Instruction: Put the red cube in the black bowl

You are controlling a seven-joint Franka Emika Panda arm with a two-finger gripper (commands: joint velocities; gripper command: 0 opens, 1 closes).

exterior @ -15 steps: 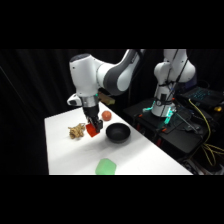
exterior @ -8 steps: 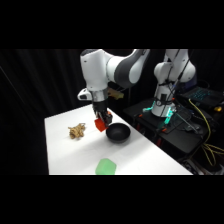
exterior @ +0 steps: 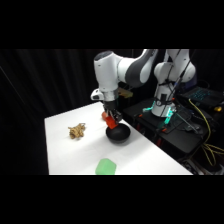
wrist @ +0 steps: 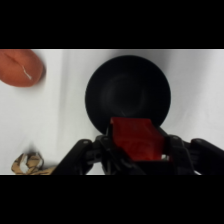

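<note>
My gripper [exterior: 113, 119] hangs just above the black bowl [exterior: 118, 134] with the red cube [exterior: 112, 121] held between its fingers. From the wrist camera the red cube [wrist: 136, 139] sits clamped in my gripper [wrist: 137, 150], over the near rim of the round black bowl [wrist: 127, 90], which lies directly below. The bowl's inside looks bare.
A reddish-orange ball [wrist: 21, 68] lies beside the bowl; in the side view the gripper partly hides it. A small tan knotted object [exterior: 77, 131] lies to the left on the white table [exterior: 70, 155]. A pale green block [exterior: 105, 167] sits near the front edge. Equipment and cables stand at the right.
The arm has carried the red cube to the right, from over the table's middle to above the black bowl. The gripper now partly covers the ball in the side view.
</note>
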